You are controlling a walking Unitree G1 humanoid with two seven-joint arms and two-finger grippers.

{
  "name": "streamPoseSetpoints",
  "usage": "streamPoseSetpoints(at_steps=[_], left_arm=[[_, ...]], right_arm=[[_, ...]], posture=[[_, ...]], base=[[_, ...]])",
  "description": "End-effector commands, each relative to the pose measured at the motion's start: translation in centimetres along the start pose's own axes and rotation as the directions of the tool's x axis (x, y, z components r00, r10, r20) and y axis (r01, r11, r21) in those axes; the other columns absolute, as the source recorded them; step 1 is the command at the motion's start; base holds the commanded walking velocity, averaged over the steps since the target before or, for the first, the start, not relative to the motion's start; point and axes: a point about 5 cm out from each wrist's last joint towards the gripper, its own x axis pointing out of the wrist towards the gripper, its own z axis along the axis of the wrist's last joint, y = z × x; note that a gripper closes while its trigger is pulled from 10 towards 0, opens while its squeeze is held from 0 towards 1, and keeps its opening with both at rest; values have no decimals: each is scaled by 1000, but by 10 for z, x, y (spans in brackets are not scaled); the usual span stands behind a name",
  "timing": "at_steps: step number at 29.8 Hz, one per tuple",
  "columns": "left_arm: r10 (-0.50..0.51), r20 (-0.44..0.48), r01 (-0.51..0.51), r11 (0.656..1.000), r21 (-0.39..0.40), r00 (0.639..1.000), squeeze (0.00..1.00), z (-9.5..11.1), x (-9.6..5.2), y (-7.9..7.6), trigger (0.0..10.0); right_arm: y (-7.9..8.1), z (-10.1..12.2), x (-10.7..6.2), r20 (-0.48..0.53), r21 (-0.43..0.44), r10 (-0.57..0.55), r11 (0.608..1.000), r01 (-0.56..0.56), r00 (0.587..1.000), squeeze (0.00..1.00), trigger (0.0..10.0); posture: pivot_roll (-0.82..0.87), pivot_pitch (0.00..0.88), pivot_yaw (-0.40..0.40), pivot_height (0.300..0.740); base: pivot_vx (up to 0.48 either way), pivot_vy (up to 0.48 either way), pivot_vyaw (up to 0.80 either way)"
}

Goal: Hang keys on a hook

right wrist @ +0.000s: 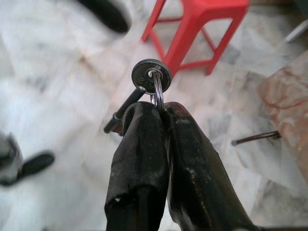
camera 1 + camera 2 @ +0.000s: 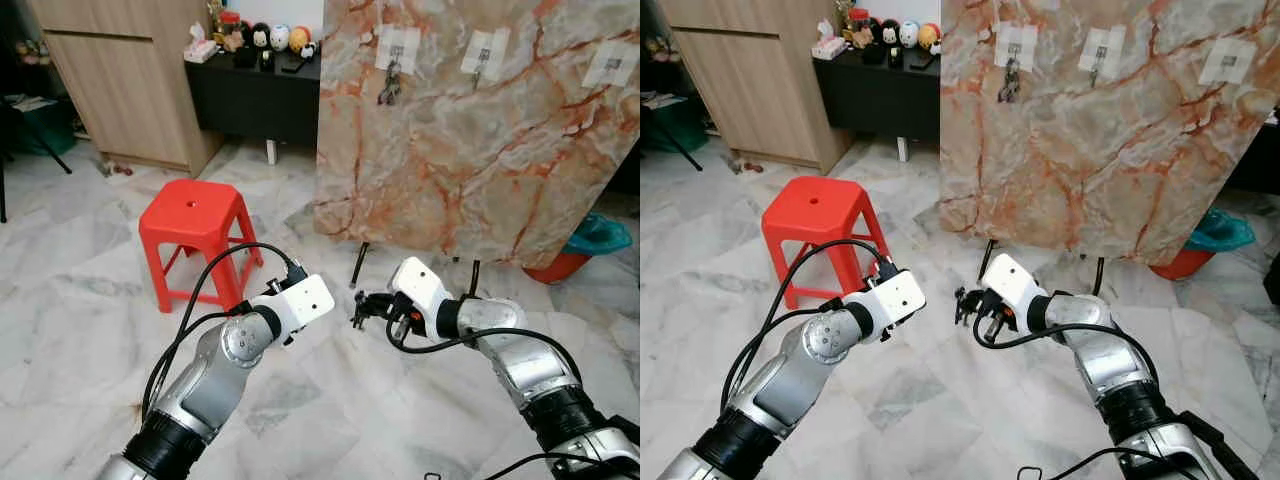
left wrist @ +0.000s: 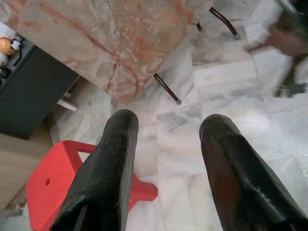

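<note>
Right wrist view: right claw (image 1: 161,113) clamped on the keys (image 1: 150,79) by the ring. Left claw (image 3: 166,139) fingers apart, holding nothing, above the floor (image 3: 226,91).

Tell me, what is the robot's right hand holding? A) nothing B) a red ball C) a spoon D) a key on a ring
D: the right gripper has its jaws pinched shut on the ring of the keys, with the red stool and the marble board of hooks beyond.
</note>
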Motion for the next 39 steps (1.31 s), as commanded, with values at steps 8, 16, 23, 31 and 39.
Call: streamPoseSetpoints(at_steps=[8,16,23,31,39], left_arm=[[-84,41,83,996,22,996,0,6,1,-12,10000],[-104,40,105,995,-2,994,0,4,3,-17,10000],[-111,46,112,993,-31,993,0,3,0,-21,10000],[-112,56,114,993,-37,992,0,4,-1,-18,10000],[-124,59,126,991,-34,990,0,4,-3,-18,10000]], right_arm=[[8,-31,-8,-298,-169,165,960,-222,940,0,0],[17,-88,-1,-492,-84,61,989,-118,868,0,0],[45,-130,11,-461,304,-114,911,277,880,0,0],[88,-172,7,-559,648,-209,494,580,803,0,0],[109,-194,-5,-705,350,-149,777,523,694,0,0]], posture=[[-24,0,-83,740],[-37,0,-79,740],[-48,0,-69,740],[-30,0,-49,740],[-31,0,-36,740]], base=[[0,0,0],[0,0,0],[0,0,0],[0,0,0],[0,0,0]])
